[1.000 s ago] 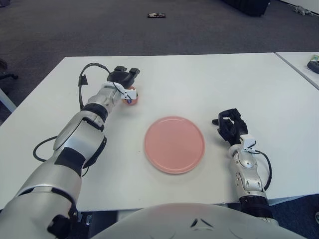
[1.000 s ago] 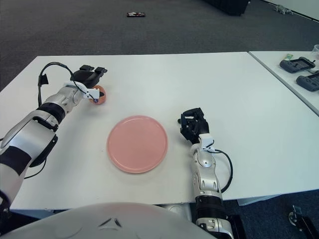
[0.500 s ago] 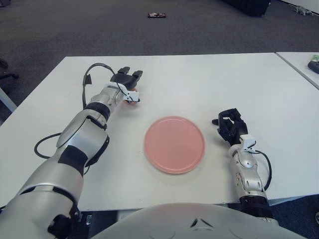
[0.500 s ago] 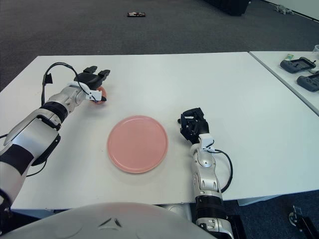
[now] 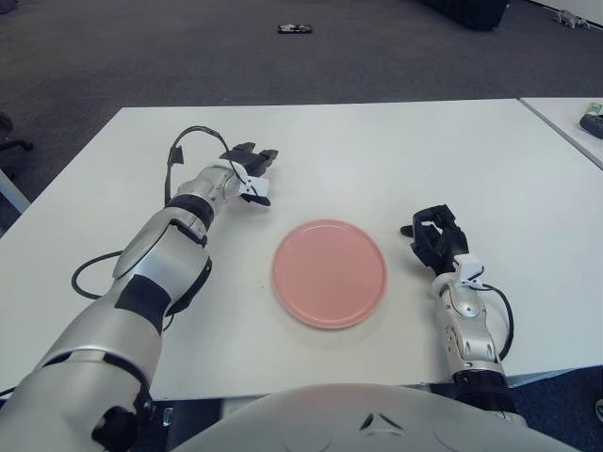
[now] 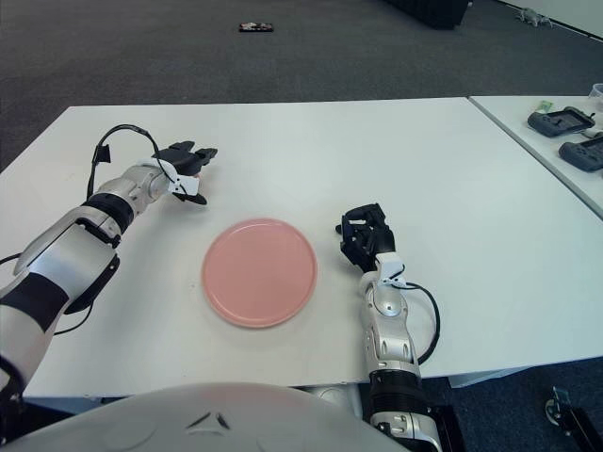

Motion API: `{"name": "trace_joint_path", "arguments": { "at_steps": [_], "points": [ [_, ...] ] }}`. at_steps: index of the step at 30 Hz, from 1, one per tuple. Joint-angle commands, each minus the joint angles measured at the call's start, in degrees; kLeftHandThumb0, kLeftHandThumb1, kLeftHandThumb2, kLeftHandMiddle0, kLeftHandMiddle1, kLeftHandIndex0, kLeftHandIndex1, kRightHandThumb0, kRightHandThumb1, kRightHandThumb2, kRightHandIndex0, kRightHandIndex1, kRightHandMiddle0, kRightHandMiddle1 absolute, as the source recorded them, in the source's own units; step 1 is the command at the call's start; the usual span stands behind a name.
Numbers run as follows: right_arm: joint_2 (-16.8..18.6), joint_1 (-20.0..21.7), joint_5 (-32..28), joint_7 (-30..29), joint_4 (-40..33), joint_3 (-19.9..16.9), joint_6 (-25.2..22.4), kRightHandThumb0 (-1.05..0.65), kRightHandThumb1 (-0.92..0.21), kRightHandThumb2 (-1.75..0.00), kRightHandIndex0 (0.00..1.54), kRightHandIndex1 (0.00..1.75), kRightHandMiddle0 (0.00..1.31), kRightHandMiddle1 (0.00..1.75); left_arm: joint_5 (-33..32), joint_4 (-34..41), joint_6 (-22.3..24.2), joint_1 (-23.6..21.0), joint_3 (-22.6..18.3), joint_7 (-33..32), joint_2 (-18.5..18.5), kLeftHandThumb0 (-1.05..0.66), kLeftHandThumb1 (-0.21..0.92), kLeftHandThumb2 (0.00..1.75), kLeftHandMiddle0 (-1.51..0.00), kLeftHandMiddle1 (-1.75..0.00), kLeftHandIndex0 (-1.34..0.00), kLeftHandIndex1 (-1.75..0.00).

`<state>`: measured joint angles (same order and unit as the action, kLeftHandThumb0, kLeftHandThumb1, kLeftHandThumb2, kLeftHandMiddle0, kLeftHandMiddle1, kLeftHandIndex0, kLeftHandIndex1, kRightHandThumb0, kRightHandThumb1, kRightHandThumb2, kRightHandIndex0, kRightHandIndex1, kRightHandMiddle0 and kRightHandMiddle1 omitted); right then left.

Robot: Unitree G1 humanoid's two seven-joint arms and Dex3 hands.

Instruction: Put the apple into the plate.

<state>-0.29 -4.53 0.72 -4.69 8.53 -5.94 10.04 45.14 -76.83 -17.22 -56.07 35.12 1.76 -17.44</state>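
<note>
The pink plate (image 5: 330, 273) lies flat at the middle of the white table (image 5: 377, 151). My left hand (image 5: 252, 176) is behind and left of the plate, palm down, fingers pointing right. It is spread open near the spot where the apple was, and the apple is out of sight in both views. The same hand (image 6: 188, 173) shows in the right eye view with no red visible between its fingers. My right hand (image 5: 435, 240) shows just right of the plate, its dark fingers curled and holding nothing.
A second table (image 6: 565, 132) at the far right carries dark controllers. A small dark object (image 5: 295, 29) lies on the carpet beyond the table. A black cable (image 5: 174, 160) loops off my left wrist.
My left hand has turned and shifted right. The apple showed beside the thumb before and is now out of sight. The right hand and the plate have not moved.
</note>
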Motion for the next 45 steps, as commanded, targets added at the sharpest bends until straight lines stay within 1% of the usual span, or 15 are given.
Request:
{"name": "trace_joint_path", "arguments": {
  "at_steps": [1, 8, 22, 28, 35, 40, 45],
  "points": [
    [0.10, 0.35, 0.04, -0.45, -0.64, -0.04, -0.64, -0.36, -0.82, -0.67, 0.46, 1.20, 0.25, 1.75, -1.17, -0.11, 0.52, -1.27, -0.65, 3.04, 0.36, -1.05, 0.82, 0.20, 0.00, 0.00, 0.00, 0.00],
    [0.11, 0.46, -0.25, -0.46, -0.50, -0.13, -0.31, -0.36, -0.81, -0.68, 0.46, 1.20, 0.25, 1.75, -0.85, -1.49, 3.95, 0.61, -0.33, 3.24, 2.47, -1.05, 0.83, 0.20, 0.00, 0.00, 0.00, 0.00],
    [-0.30, 0.56, -0.25, -0.49, 0.49, -0.75, 1.00, -0.36, -0.78, -0.72, 0.49, 1.22, 0.27, 1.75, -1.96, -1.71, 5.80, 1.56, -1.40, 2.76, 2.10, -1.05, 0.86, 0.20, 0.00, 0.00, 0.00, 0.00],
    [-0.64, 0.39, -0.40, -0.35, 0.78, -1.12, 1.27, -0.36, -0.78, -0.73, 0.50, 1.23, 0.27, 1.75, -0.68, -1.85, 7.29, 2.40, -0.30, -1.37, 1.60, -1.05, 0.88, 0.20, 0.00, 0.00, 0.00, 0.00],
    [-1.00, 0.34, -0.66, 0.24, 1.26, -1.49, 1.69, -0.36, -0.78, -0.72, 0.50, 1.23, 0.27, 1.75, -0.14, -2.05, 8.30, 2.63, 0.03, -5.36, 0.84, -1.05, 0.89, 0.20, 0.00, 0.00, 0.00, 0.00],
    [-1.35, 0.47, -0.66, 0.70, 1.74, -1.60, 1.78, -0.36, -0.80, -0.70, 0.49, 1.23, 0.26, 1.75, -0.20, -2.02, 8.01, 2.67, -0.34, -8.96, 0.18, -1.05, 0.91, 0.20, 0.00, 0.00, 0.00, 0.00],
    [-1.58, 0.83, -0.83, 1.07, 2.50, -1.66, 2.11, -0.36, -0.80, -0.69, 0.49, 1.24, 0.26, 1.75, -1.53, -1.96, 7.28, 2.71, -2.02, -11.45, -1.11, -1.05, 0.91, 0.19, 0.00, 0.00, 0.00, 0.00]
  ]
}}
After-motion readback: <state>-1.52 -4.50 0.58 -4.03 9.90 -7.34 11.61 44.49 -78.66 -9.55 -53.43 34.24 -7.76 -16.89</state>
